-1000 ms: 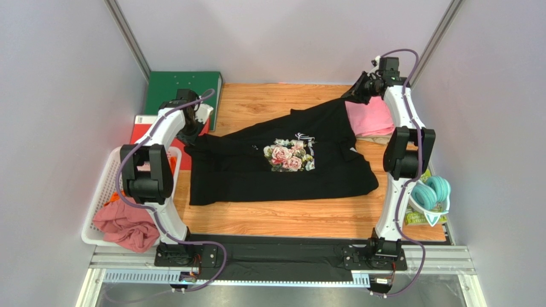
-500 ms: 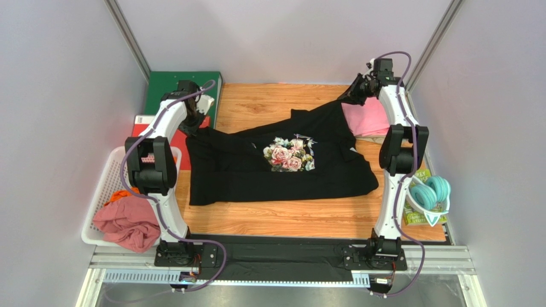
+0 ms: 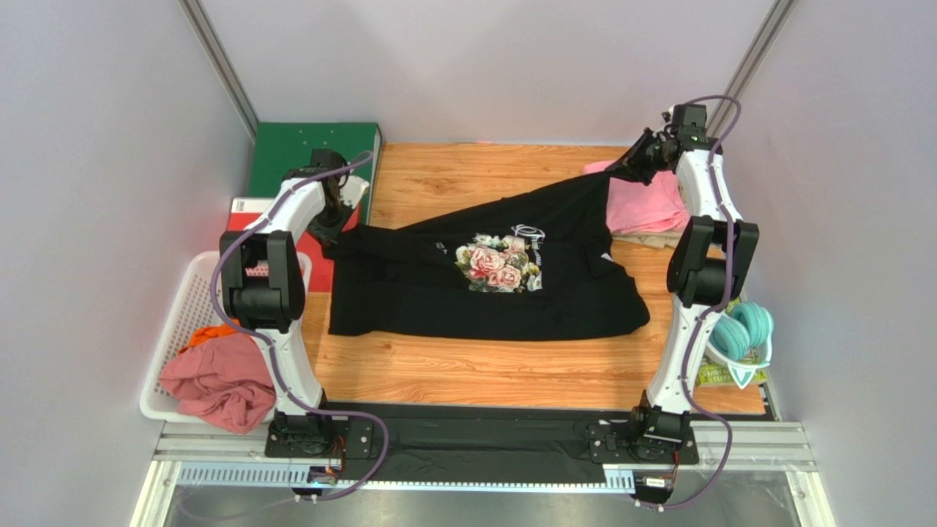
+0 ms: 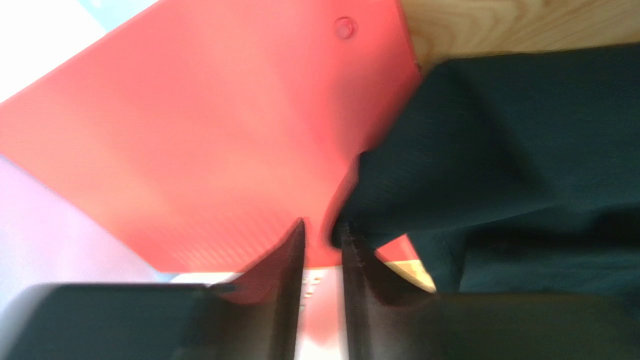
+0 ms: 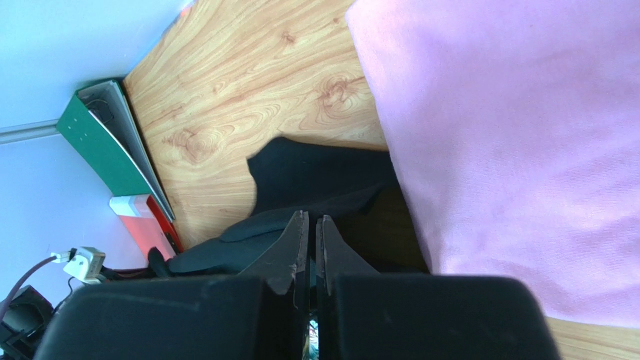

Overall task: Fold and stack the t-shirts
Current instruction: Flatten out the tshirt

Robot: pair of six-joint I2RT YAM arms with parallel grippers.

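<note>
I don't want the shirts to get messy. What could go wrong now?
The left fingers stand apart beside a corner of the black shirt, so it might flop crooked over the red binder. The right fingers pinch another corner next to the pink shirt; dragging could rumple that one.

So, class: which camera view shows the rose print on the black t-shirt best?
Top external: the whole rose print on the black t-shirt shows. The left wrist view shows only plain black cloth, the right one just a sliver of the print.
</note>
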